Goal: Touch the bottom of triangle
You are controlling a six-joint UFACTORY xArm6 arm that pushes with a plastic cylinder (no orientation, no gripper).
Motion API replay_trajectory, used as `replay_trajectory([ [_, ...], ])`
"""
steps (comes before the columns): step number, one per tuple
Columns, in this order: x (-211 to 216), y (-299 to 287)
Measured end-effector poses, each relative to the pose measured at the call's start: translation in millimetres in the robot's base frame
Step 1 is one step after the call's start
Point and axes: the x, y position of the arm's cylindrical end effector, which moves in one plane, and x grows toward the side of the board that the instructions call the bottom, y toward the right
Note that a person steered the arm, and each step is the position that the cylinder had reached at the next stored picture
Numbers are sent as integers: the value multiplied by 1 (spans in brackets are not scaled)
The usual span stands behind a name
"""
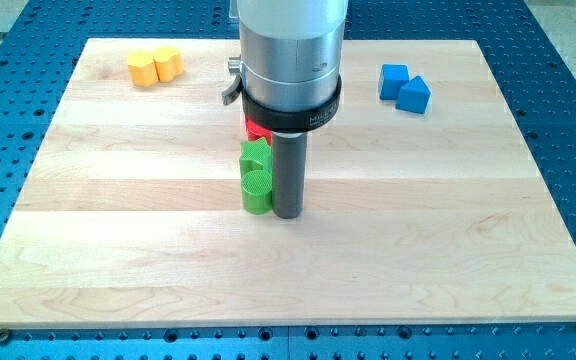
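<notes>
pincer absent; my tip (287,213) sits beside the green cylinder (257,189); triangle unidentifiable, so approach slowly from below.

The desk (418,230) is pale wood with a visible grain, joined in planks and smooth with a soft sheen, lying on a blue perforated metal base (568,60). The arm's housing (290,45) is brushed silvery metal with a black band, and the rod ending in my tip (287,214) is dark, matt grey. The green blocks (256,178), yellow blocks (155,66), blue blocks (404,87) and red block (257,129) have a matt plastic finish.
</notes>
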Motion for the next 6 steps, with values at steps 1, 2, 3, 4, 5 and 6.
replay_trajectory([
  [1,-6,3],
  [2,-10,80],
  [3,-58,193],
  [4,-96,225],
  [5,-96,228],
  [6,-97,230],
])
